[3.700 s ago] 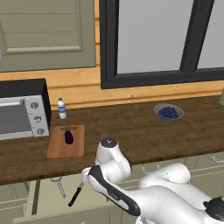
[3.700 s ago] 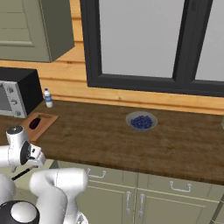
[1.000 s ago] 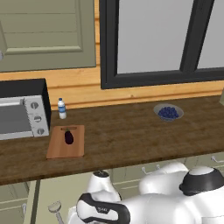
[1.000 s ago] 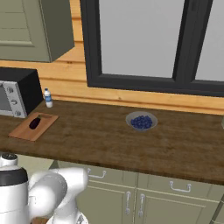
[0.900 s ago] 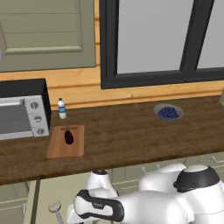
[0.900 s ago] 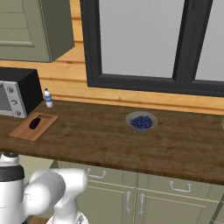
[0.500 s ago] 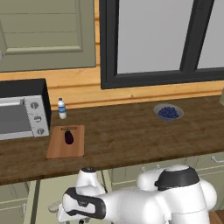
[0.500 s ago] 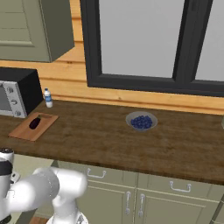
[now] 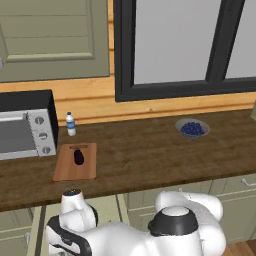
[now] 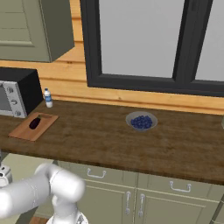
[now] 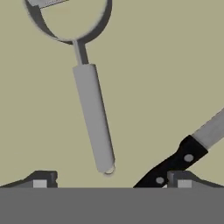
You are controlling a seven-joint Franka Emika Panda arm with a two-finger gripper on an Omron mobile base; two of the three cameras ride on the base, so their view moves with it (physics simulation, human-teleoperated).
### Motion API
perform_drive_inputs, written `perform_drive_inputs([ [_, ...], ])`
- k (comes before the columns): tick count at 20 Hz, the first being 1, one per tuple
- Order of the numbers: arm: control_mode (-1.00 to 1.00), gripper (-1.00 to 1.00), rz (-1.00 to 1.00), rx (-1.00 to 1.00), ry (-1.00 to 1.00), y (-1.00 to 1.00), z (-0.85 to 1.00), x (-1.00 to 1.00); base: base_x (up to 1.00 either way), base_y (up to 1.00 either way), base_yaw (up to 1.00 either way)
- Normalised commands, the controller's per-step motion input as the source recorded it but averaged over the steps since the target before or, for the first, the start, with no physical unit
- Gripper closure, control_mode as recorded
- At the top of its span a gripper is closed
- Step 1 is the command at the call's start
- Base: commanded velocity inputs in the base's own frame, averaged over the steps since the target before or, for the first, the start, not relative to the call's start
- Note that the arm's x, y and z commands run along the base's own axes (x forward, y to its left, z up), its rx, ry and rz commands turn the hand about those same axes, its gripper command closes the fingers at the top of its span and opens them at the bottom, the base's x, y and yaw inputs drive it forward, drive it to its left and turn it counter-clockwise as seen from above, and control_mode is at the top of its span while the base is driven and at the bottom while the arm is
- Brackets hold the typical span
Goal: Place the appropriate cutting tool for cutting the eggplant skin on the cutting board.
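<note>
The cutting tool [image 11: 92,118], a grey peeler with a loop head and a straight handle, lies on a flat olive surface straight ahead of my gripper [image 11: 111,180]. Its handle end points at the gap between my fingertips [image 11: 41,178]. The jaws stand open and hold nothing. On the counter, the small dark eggplant [image 9: 78,156] lies on the light-brown cutting board [image 9: 75,167], also seen from the right as the eggplant [image 10: 35,123] on the board [image 10: 27,131]. My arm reaches down below the counter's front edge at the left.
A black-handled knife [image 11: 175,164] lies just right of the peeler's handle end, close to my right fingertip. A toaster oven [image 9: 25,127] and a small bottle [image 9: 71,124] stand left of and behind the board. A bowl of blue berries [image 9: 192,128] sits further right.
The arm has swung further left and down below the counter edge. The things on the counter have not moved. The gripper stays open.
</note>
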Motion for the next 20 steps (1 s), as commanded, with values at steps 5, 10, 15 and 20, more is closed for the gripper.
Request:
perform_drive_inputs([
  [5,-1.00,-1.00,0.00,-0.03,0.00,0.20,-0.26,0.31,0.00,0.00,0.00],
  [10,-1.00,-1.00,0.00,-0.04,0.00,0.10,-0.45,0.12,0.00,0.00,0.00],
  [15,-1.00,-1.00,0.00,-0.04,0.00,0.05,-0.40,0.00,0.00,0.00,0.00],
  [20,-1.00,1.00,0.01,-0.05,0.00,0.04,-0.44,-0.10,0.00,0.00,0.00],
])
